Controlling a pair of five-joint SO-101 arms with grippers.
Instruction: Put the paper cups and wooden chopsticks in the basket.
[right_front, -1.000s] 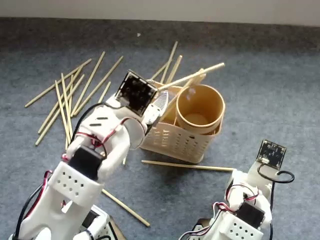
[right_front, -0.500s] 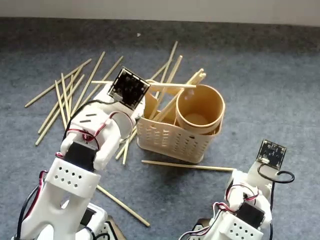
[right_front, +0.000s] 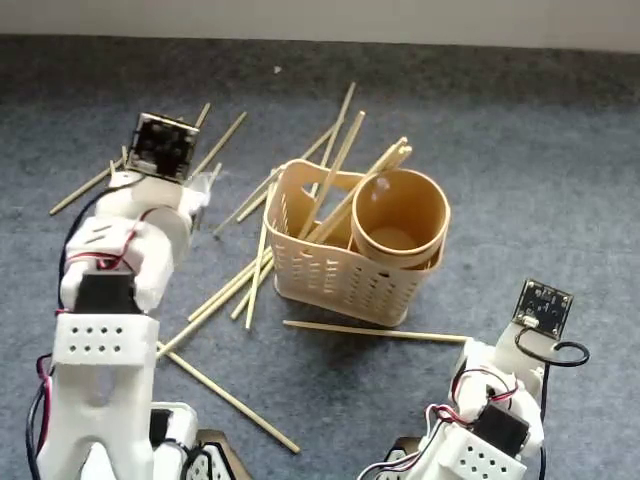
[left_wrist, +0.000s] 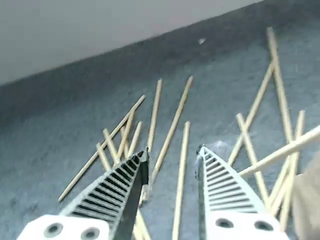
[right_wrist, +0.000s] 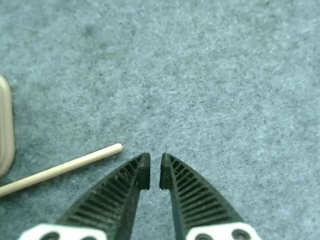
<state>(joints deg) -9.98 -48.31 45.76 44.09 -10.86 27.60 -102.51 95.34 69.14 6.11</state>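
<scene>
The cream basket (right_front: 340, 272) stands mid-carpet with stacked paper cups (right_front: 398, 218) inside it and a few wooden chopsticks (right_front: 350, 195) leaning out of it. Left of the basket, my left arm (right_front: 125, 245) hangs over the loose chopsticks (right_front: 150, 190). My left gripper (left_wrist: 173, 152) is open, nothing between its fingers, with several chopsticks (left_wrist: 172, 130) on the carpet below it. My right gripper (right_wrist: 154, 162) sits shut low over bare carpet at the front right, beside the tip of one chopstick (right_wrist: 65, 167) that lies in front of the basket (right_wrist: 4, 125).
More chopsticks lie fanned against the basket's left side (right_front: 235, 285) and behind it (right_front: 340, 125). One lies near the left arm's base (right_front: 225, 395). A pale wall strip (right_front: 320, 18) borders the far edge of the grey carpet (right_front: 540, 160).
The left arm has swung left, away from the basket, to above the loose chopsticks. The chopstick it held over the basket is out of its gripper. The right arm has not moved.
</scene>
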